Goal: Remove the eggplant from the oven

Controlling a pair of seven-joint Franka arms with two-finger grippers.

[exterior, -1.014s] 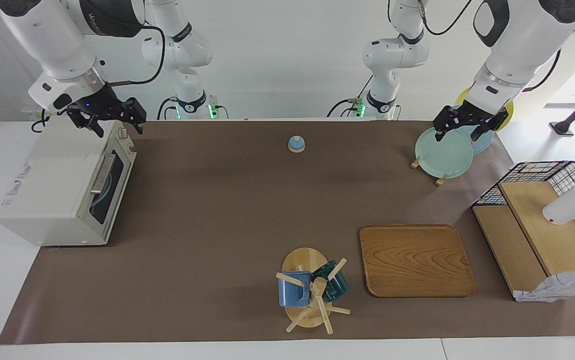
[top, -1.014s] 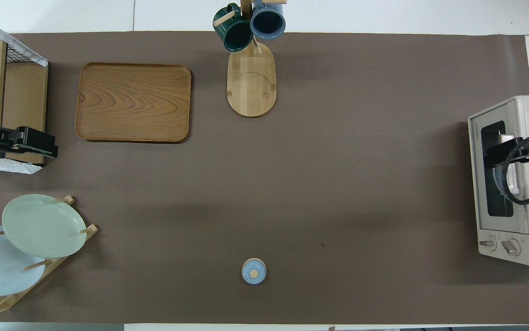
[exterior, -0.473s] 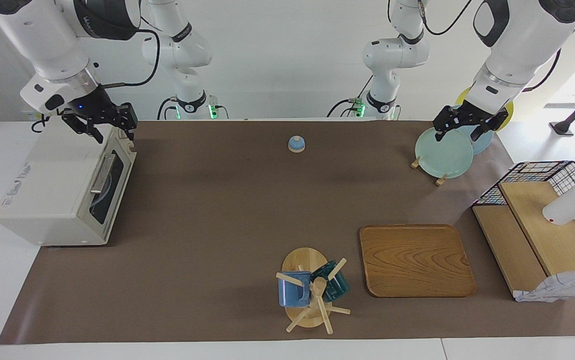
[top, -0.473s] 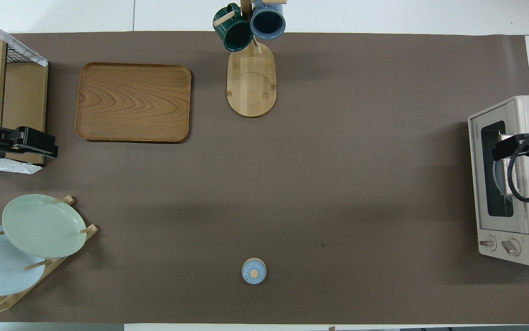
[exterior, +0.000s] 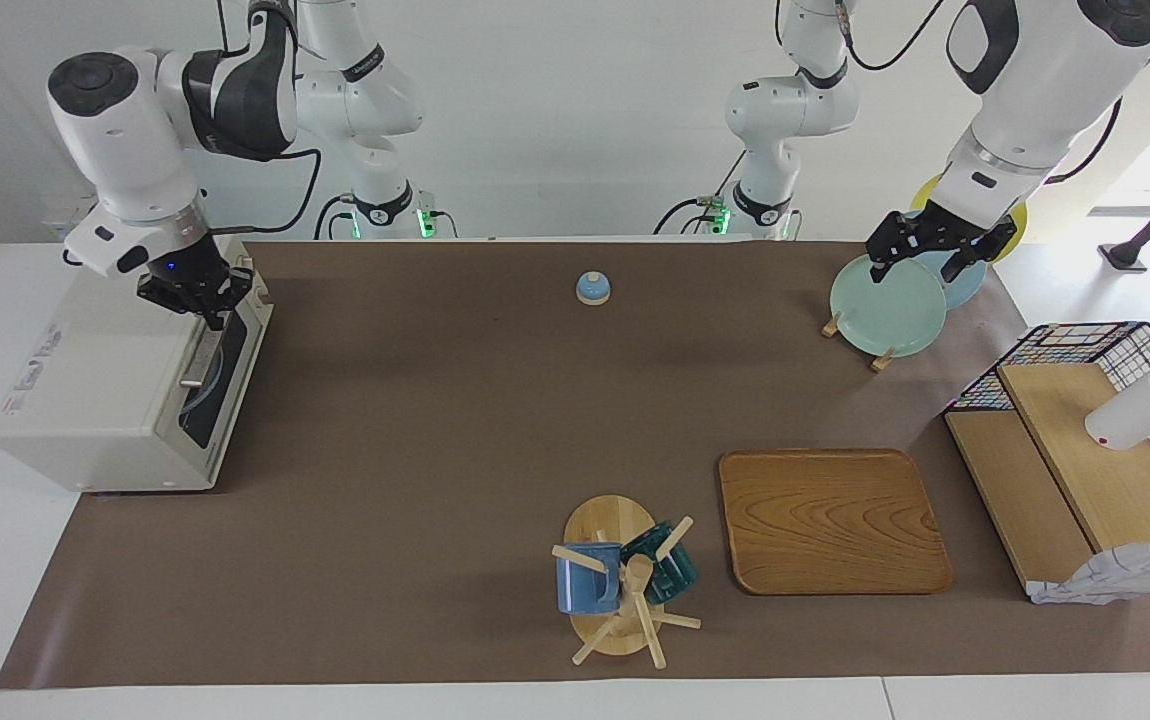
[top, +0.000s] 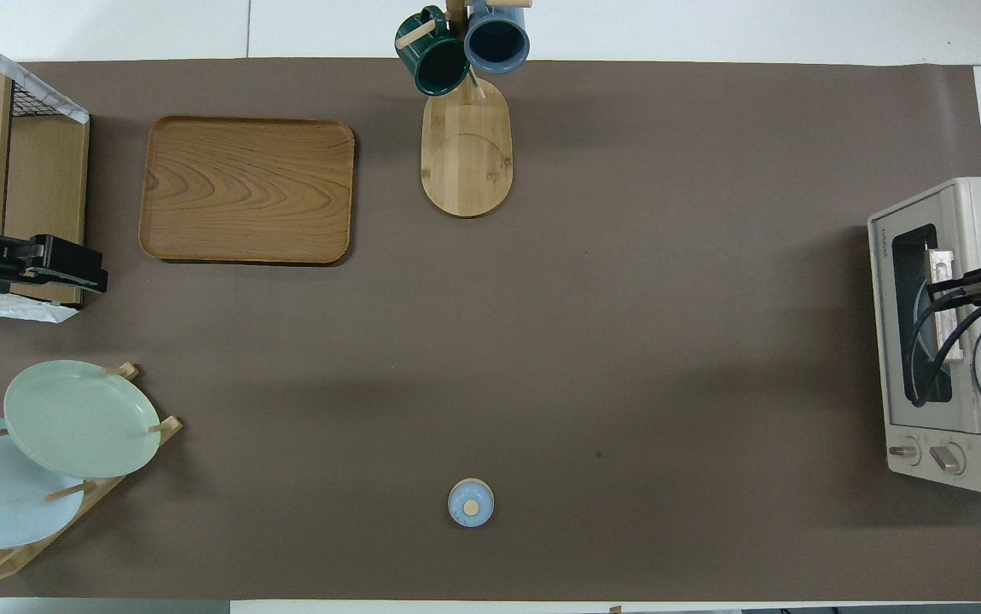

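The cream-white oven (exterior: pixel 95 380) stands at the right arm's end of the table with its dark glass door shut; it also shows in the overhead view (top: pixel 891 409). The eggplant is hidden; only a pale blue plate shows faintly through the glass. My right gripper (exterior: pixel 203 300) points down at the oven's top front edge, just above the metal bar handle (exterior: pixel 203 350), and shows over the handle in the overhead view (top: pixel 947 288). My left gripper (exterior: pixel 920 265) waits open and empty over the plate rack (exterior: pixel 887 305).
A small blue bell (exterior: pixel 592 288) sits mid-table near the robots. A wooden tray (exterior: pixel 832 520) and a mug tree (exterior: pixel 620 580) with two mugs lie farther out. A wire basket with wooden shelves (exterior: pixel 1085 460) stands at the left arm's end.
My right gripper has come down from above the oven's near top corner to the door's top edge by the handle, and its wrist has turned. The left arm has not moved.
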